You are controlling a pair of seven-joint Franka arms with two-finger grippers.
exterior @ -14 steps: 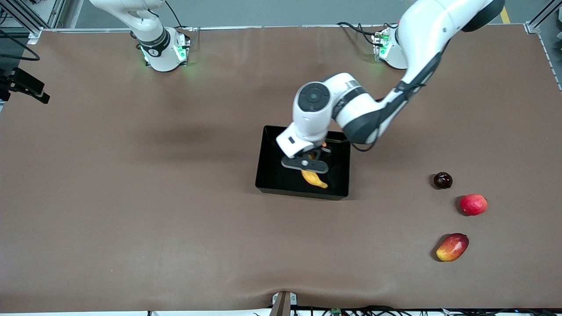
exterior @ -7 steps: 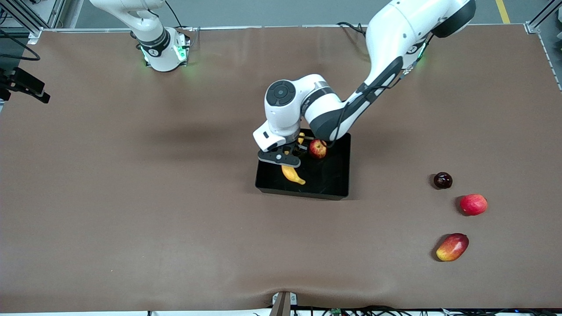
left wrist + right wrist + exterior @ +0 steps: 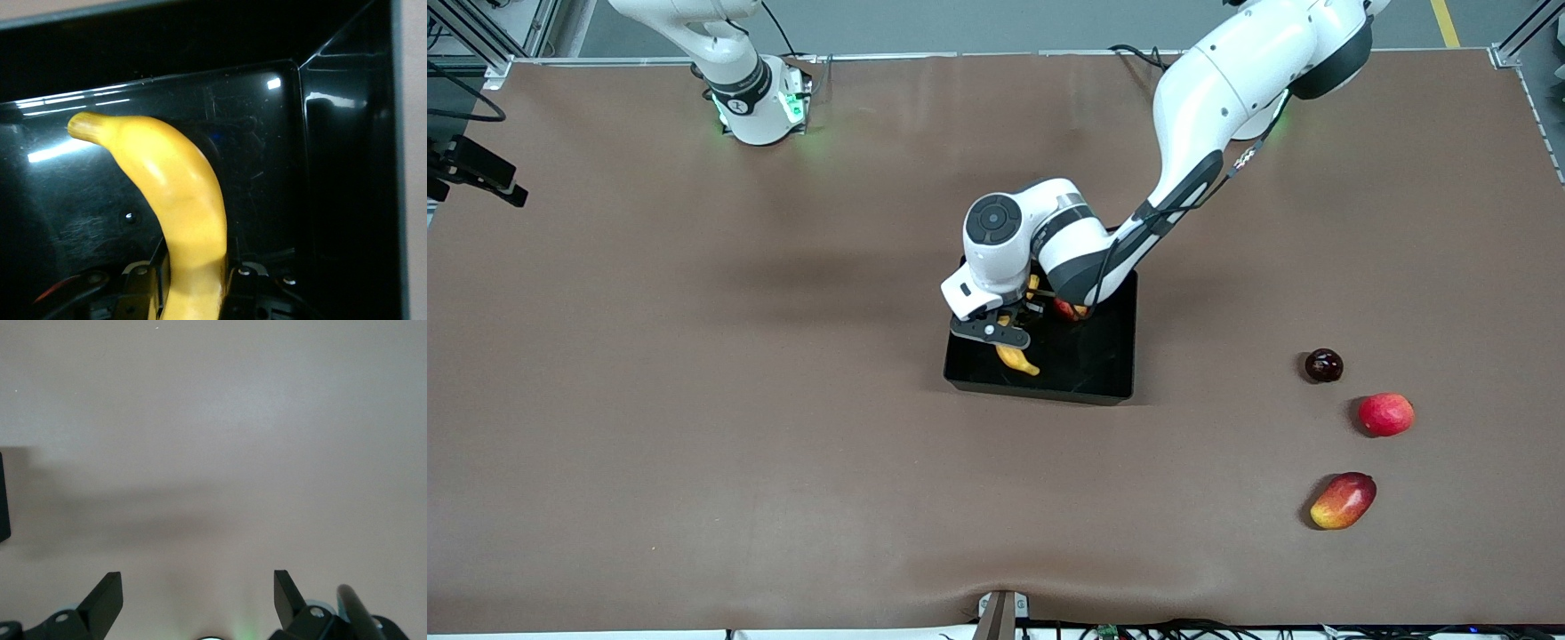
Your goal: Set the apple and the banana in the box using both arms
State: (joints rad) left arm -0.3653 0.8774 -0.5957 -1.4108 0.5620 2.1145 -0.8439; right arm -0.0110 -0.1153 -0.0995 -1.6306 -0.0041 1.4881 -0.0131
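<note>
The step in hand looks like the last one: setting the banana (image 3: 1017, 357) down in the box (image 3: 1112, 388). The left claw (image 3: 1003, 331), at the centre of the front view, is clamped on the banana and holds it low inside the box, at the end toward the right arm. The apple (image 3: 1069, 310) already lies in the box, mostly hidden under the left arm's wrist.

Next, I judge, the claw has to let go and lift straight up, clear of the low walls.

The left wrist view shows what the front view cannot: the banana (image 3: 180, 200) pinched between the fingers (image 3: 143, 280), its tip over the glossy box floor (image 3: 267, 147). The right wrist view shows the right claw (image 3: 198, 600) spread wide over bare counter (image 3: 213, 420), its arm waiting.
</note>
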